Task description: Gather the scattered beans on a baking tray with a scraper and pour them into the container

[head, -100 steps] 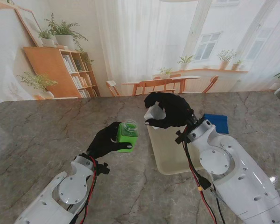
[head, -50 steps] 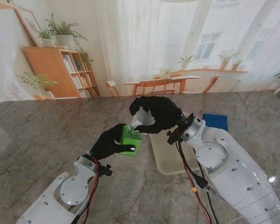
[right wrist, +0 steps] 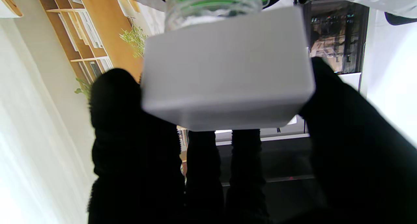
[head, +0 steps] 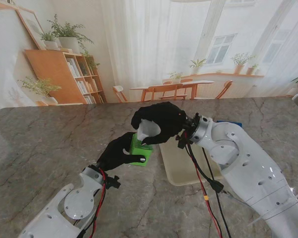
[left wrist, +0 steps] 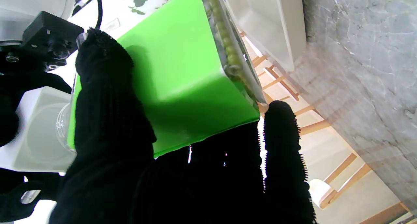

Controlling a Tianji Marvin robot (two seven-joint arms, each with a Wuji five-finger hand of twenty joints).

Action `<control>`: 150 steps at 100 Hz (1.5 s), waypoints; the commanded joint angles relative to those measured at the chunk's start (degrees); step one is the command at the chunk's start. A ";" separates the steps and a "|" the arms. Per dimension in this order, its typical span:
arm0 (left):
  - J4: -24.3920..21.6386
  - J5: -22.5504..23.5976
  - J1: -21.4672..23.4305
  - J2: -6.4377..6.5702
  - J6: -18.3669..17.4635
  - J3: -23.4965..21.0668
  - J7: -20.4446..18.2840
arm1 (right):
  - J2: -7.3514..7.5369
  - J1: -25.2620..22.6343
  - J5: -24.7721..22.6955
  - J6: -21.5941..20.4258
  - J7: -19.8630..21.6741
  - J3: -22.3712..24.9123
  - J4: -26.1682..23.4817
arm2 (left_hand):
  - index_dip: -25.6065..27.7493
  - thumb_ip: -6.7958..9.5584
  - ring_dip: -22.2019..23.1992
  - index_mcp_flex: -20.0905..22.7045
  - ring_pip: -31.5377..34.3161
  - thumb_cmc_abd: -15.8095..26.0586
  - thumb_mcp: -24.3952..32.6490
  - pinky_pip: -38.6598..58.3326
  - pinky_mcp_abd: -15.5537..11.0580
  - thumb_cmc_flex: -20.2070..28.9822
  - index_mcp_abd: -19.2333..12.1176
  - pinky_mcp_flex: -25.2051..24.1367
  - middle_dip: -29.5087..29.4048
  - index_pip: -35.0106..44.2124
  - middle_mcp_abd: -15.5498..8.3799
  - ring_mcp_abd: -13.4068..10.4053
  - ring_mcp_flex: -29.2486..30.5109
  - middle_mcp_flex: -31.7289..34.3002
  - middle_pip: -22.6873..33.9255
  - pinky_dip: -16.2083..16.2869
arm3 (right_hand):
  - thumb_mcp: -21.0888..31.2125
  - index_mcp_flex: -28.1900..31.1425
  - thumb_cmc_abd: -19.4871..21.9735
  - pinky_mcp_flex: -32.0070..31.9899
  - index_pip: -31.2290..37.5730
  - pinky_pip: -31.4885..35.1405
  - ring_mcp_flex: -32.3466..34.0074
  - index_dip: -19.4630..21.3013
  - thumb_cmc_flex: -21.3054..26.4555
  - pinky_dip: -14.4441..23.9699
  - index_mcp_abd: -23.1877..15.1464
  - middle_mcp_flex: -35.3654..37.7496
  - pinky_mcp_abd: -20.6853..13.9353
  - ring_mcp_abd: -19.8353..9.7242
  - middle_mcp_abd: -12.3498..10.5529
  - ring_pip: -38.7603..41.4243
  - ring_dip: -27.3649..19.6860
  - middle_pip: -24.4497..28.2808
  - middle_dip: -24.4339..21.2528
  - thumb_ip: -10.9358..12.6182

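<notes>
Pour step: my left hand (head: 120, 152) grips the clear green-labelled plastic container (head: 139, 149), tilted toward my right hand (head: 161, 121), which clamps the white plastic scraper (head: 148, 131) at its mouth, so beans can slide in. Cream baking tray (head: 181, 171) rests on the bench.

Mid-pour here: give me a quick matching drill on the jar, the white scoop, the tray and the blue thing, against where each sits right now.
Things:
1. green jar
2. white scoop
3. baking tray
4. blue object

Places or states:
A. flat on the table, under the right arm
B. held in the right robot hand, at the jar's mouth
C. on the table beyond the right arm, mostly hidden
D. tilted, gripped by the left robot hand

Pairs: 1-D, 2-B, 3-A, 4-C
</notes>
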 commanded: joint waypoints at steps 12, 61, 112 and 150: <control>-0.28 -0.40 0.27 -0.24 -0.53 0.41 -0.15 | 0.28 2.66 -1.40 -2.94 1.11 -0.45 1.27 | 1.87 4.97 0.19 8.13 0.66 5.62 10.55 -0.63 -0.03 15.48 -12.89 0.24 2.69 9.53 -10.50 -1.59 2.09 8.70 8.68 1.58 | 10.65 -1.50 2.89 1.19 1.54 -0.02 3.33 -1.48 15.37 1.51 -1.89 4.53 -18.50 -15.95 -5.89 0.95 3.05 7.17 1.41 0.80; -0.88 -0.33 0.72 -0.29 -1.24 0.51 0.25 | 0.22 6.90 0.10 -7.25 2.70 -3.54 6.39 | 1.63 4.96 0.09 8.26 0.43 5.57 10.57 -0.80 -0.19 15.41 -13.26 0.40 2.50 9.66 -10.67 -1.75 2.14 8.68 8.52 1.48 | 12.22 -1.01 1.91 1.26 2.88 -0.13 3.90 -2.28 14.25 2.05 -5.19 5.56 -18.61 -16.74 -7.90 0.26 3.95 6.65 1.60 0.01; -1.33 -0.47 0.98 -0.45 -0.52 0.25 0.82 | -0.15 6.58 -1.30 -9.03 0.80 -3.71 7.87 | 1.48 4.94 0.07 8.05 0.32 5.85 10.59 -1.26 -0.37 15.41 -13.37 0.63 2.36 9.83 -10.78 -1.82 2.10 8.60 8.44 1.31 | 13.07 -1.07 1.56 1.21 3.53 -0.29 3.95 -2.98 13.65 2.31 -6.07 5.80 -18.66 -16.99 -8.47 -0.08 4.39 6.35 1.86 -0.50; -1.45 -0.09 1.00 -0.48 0.67 -0.07 1.12 | -0.49 4.75 -0.89 -9.80 -0.15 -3.86 7.33 | 1.51 4.98 0.19 7.85 0.52 6.01 10.59 -1.25 -0.36 15.36 -13.03 0.66 2.43 9.87 -10.64 -1.79 2.09 8.51 8.52 1.48 | 13.39 -0.95 1.27 1.36 3.54 -0.18 4.18 -3.12 13.44 2.51 -5.86 5.99 -18.74 -16.88 -8.32 0.14 4.52 6.21 2.01 -0.57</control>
